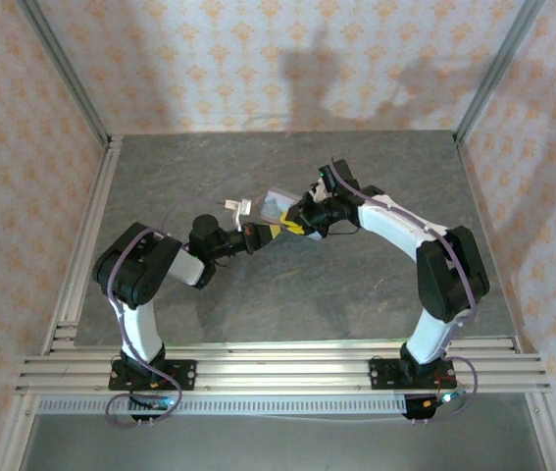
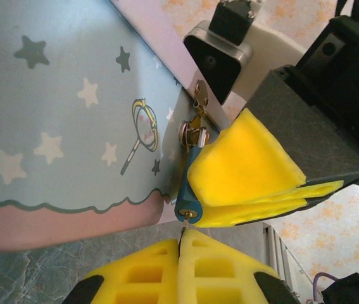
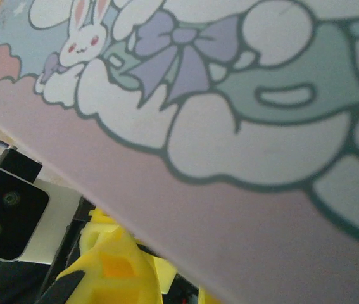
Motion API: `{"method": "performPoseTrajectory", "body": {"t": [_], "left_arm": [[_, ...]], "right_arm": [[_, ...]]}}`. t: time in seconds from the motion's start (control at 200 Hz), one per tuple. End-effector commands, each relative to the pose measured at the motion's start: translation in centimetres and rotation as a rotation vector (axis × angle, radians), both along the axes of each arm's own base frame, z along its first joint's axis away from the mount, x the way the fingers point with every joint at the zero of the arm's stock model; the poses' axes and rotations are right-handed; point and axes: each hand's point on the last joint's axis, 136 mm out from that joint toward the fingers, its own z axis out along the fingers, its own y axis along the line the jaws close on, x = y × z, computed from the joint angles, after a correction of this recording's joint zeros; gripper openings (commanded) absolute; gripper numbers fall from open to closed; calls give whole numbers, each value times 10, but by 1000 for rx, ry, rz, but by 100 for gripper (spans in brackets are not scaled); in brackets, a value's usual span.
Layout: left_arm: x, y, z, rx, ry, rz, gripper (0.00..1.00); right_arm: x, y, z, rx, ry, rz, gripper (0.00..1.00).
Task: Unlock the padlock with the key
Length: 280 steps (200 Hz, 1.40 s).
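The small teal-blue padlock [image 2: 186,190] hangs from the latch of a pastel tin [image 2: 52,126], its brass keyhole end facing down. My right gripper [image 2: 217,201] is shut on the padlock, its yellow pads [image 2: 242,161] pressed against the body. The key [image 2: 183,230] is a thin pale sliver whose tip sits at the keyhole. My left gripper [image 2: 182,239] is shut on the key just below the lock. From above, the left gripper [image 1: 268,233] and the right gripper [image 1: 302,224] meet at the tin [image 1: 278,204]. Yellow fingers [image 3: 109,266] peek out under the tin's lid [image 3: 230,95].
The grey table [image 1: 209,177] is fenced by metal rails and patterned walls. The right wrist camera housing [image 2: 217,57] sits close above the padlock. The left wrist camera [image 3: 8,215] is close beside the tin.
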Motion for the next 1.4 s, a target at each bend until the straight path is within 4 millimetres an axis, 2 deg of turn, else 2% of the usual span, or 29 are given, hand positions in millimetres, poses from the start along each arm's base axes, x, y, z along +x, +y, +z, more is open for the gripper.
{"method": "performPoseTrajectory", "body": {"t": [0.0, 0.105, 0.115, 0.135, 0.225, 0.425, 0.555, 0.756, 0.856, 0.936, 1.136, 1.396], "left_arm": [[5, -14, 18, -49, -28, -23, 0], [3, -16, 16, -63, 9, -39, 0], [4, -17, 8, -57, 33, -41, 0], [4, -18, 3, -58, 51, -47, 0], [1, -23, -3, -65, 89, -80, 0], [-8, -23, 2, -76, 105, -105, 0], [-8, -22, -5, -58, 97, -86, 0], [-12, -43, -20, -36, 107, -95, 0], [-11, -40, -27, -24, 123, -53, 0], [-12, -31, -41, 7, 141, -7, 0], [-18, -20, -70, 63, 189, 50, 0], [-19, -17, -88, 93, 223, 72, 0]], "right_arm": [[-22, 27, 4, 24, -54, 137, 0], [-23, 21, -3, -24, -83, 144, 0], [-23, 21, -4, -27, -85, 145, 0], [-23, 20, -4, -30, -95, 146, 0], [-23, 18, -7, -38, -125, 153, 0], [-24, 19, -7, -11, -193, 179, 0], [-22, 23, -8, 27, -197, 168, 0], [-19, 20, -19, 20, -184, 110, 0], [-16, 9, -32, -47, -210, 68, 0], [-13, 0, -44, -100, -223, 31, 0], [-11, 3, -55, -113, -239, -14, 0], [-7, 2, -61, -124, -244, -80, 25]]}}
